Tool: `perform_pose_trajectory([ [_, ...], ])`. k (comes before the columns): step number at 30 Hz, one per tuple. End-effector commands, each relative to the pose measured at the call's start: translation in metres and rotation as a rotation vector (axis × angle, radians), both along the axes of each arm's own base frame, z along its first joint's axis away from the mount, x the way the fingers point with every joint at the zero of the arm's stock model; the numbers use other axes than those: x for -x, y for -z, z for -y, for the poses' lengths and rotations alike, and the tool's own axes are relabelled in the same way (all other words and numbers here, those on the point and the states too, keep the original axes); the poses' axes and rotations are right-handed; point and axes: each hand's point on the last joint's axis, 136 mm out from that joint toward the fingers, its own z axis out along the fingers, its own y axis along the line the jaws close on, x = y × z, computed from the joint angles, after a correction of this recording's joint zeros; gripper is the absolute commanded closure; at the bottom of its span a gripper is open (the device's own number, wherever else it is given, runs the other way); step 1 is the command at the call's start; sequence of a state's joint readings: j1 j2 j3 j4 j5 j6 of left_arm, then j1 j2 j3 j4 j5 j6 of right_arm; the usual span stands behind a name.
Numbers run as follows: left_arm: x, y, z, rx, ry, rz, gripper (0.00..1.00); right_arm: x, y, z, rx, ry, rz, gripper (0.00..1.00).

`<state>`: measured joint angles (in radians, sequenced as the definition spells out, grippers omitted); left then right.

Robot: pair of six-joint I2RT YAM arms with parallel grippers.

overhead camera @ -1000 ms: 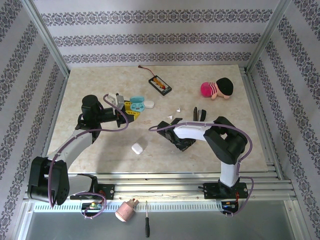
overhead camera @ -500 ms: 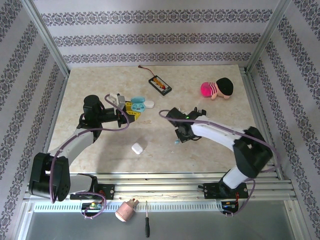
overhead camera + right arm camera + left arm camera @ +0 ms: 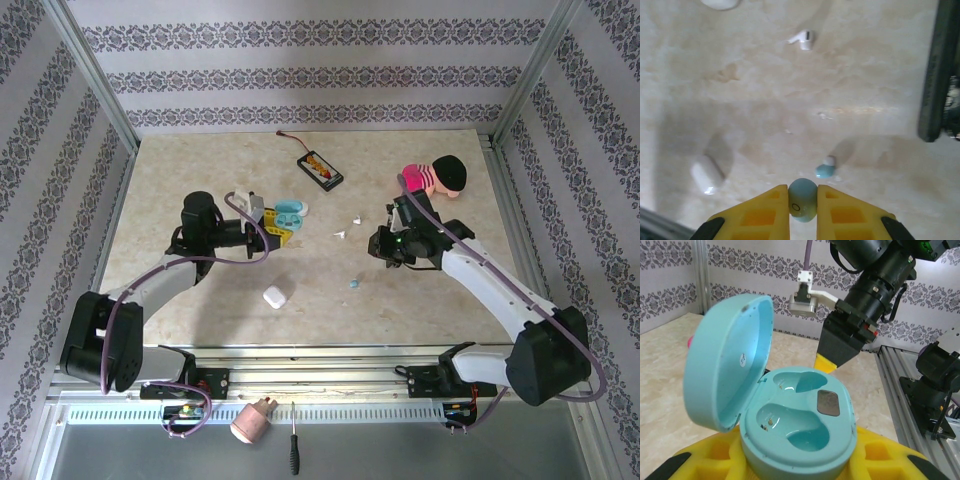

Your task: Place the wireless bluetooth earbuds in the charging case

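Note:
My left gripper (image 3: 272, 226) is shut on the light-blue charging case (image 3: 288, 211), which it holds up with the lid open. In the left wrist view the case (image 3: 800, 425) sits between the yellow fingers (image 3: 885, 457), and both of its wells are empty. My right gripper (image 3: 381, 247) hangs above the table to the right of the case, also seen past it (image 3: 832, 357). It is shut on a light-blue earbud (image 3: 802, 201), pinched between its yellow fingertips (image 3: 776, 200). A second light-blue earbud (image 3: 826, 170) (image 3: 352, 284) lies on the table below.
A closed white case (image 3: 274, 296) (image 3: 706, 175) lies at the front centre. White earbuds (image 3: 340, 235) (image 3: 802, 39) lie loose between the arms. At the back are a black flat device (image 3: 320, 168) and a pink plush doll (image 3: 435, 178). Metal rails (image 3: 520, 230) line the right edge.
My right gripper has lifted away from the table's middle and moved back and right with one light-blue earbud; the other stays on the table. The left gripper shifted slightly right with the case.

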<state>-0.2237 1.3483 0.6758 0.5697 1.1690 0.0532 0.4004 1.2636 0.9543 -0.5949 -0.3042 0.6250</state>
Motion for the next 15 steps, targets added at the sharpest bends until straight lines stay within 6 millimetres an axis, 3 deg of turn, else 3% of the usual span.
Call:
perform_pose_trajectory([
  [1, -0.002, -0.012, 0.011, 0.009, 0.028, 0.078, 0.67, 0.003, -0.024, -0.025, -0.182, -0.048, 0.007, 0.85],
  [9, -0.002, -0.013, 0.027, 0.027, 0.076, 0.080, 0.67, 0.003, -0.072, -0.058, -0.344, -0.165, 0.106, 0.84],
  [15, 0.001, -0.014, 0.031, 0.038, 0.099, 0.074, 0.67, 0.014, -0.106, -0.088, -0.411, -0.331, 0.181, 0.84],
])
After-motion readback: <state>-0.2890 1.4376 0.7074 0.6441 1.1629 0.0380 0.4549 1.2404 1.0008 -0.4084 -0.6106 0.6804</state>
